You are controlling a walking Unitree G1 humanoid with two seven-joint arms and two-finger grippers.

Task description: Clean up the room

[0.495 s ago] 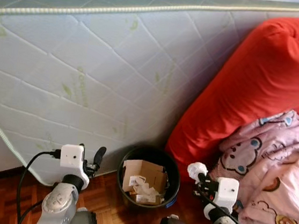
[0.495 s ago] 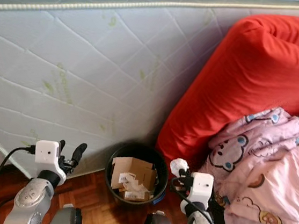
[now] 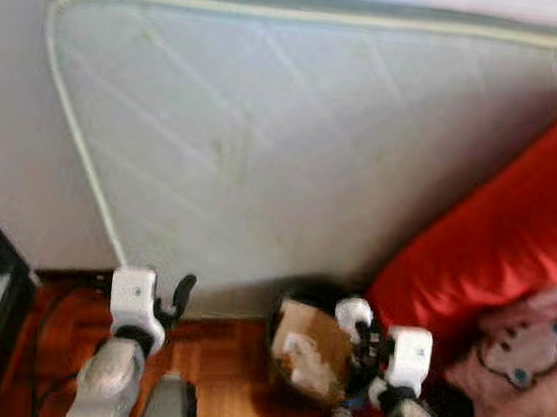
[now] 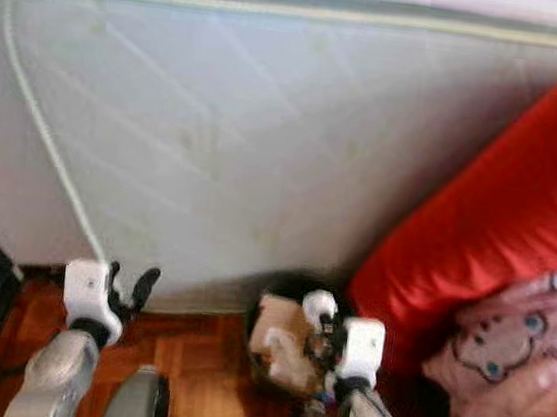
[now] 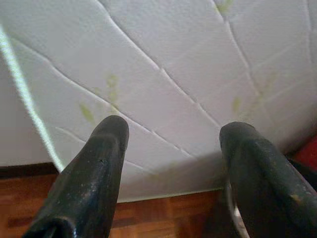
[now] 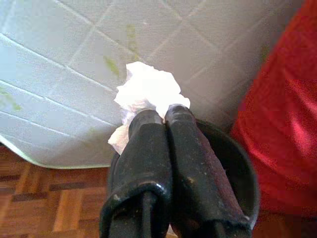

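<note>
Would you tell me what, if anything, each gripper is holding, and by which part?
The right gripper is shut on a crumpled tissue, pinching its lower edge, over the bin. The left gripper is open and holds nothing.

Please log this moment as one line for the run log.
right claw: shut on crumpled tissue, over black bin | left claw: open, idle | bin holds cardboard
</note>
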